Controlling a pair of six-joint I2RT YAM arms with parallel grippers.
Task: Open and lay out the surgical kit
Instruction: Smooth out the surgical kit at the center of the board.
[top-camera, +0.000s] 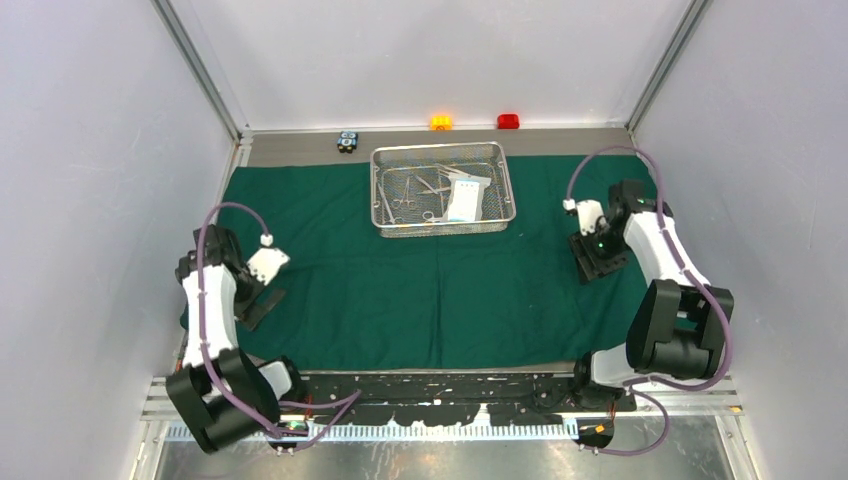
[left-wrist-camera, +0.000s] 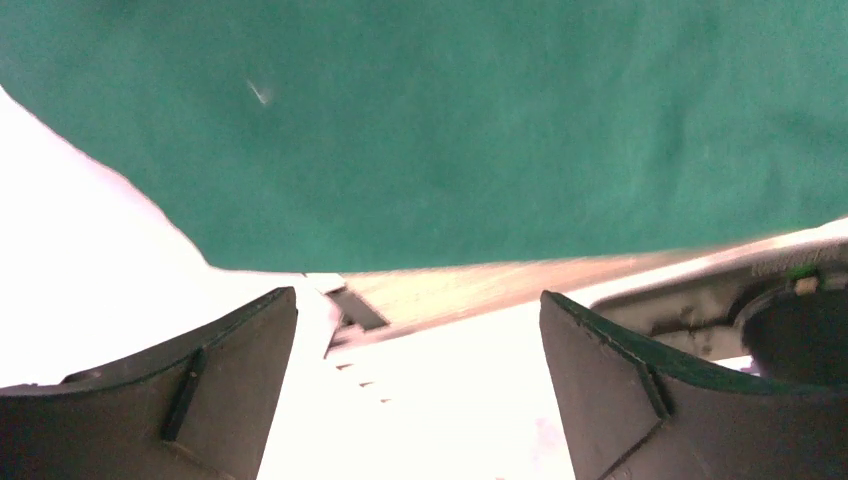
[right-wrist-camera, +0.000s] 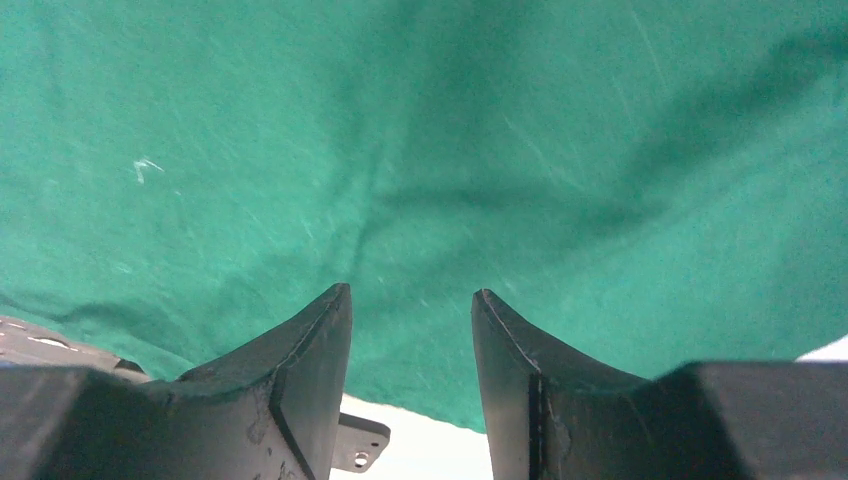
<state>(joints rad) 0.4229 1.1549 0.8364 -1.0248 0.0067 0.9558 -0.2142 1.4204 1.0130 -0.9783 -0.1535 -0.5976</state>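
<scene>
- Plainly, in the top view the dark green cloth (top-camera: 400, 300) lies spread flat over most of the bench (top-camera: 290, 148), no longer wrapped round anything. The wire-mesh tray (top-camera: 377, 195) stands uncovered on the cloth at the middle of its far edge.
- In the tray the steel instruments (top-camera: 405, 198) lie in the left half and the flat white-blue packet (top-camera: 463, 200) in the right. They are too small to tell scissors from forceps.
- The left gripper (top-camera: 262, 300) hangs low at the cloth's left edge. The right gripper (top-camera: 597, 265) is low over the cloth near its right edge. Both are well apart from the tray. Small blocks (top-camera: 441, 122) sit along the bench's far edge, off the cloth.
- In the left wrist view the left gripper (left-wrist-camera: 417, 300) has its jaws wide apart with nothing between them. Beyond lie the cloth's (left-wrist-camera: 450, 130) edge and a strip of bare bench (left-wrist-camera: 480, 285).
- In the right wrist view the right gripper (right-wrist-camera: 412, 295) shows parted jaws, a clear gap and no load. The cloth (right-wrist-camera: 400, 130) lies just beneath, softly creased.
- The opening looks done and the laying out is in hand, with nothing yet lifted from the tray.
- The next move calls for one arm to reach the tray and come down squarely over one thin piece. It must pinch that piece cleanly off the mesh and set it on open cloth beside the tray.
</scene>
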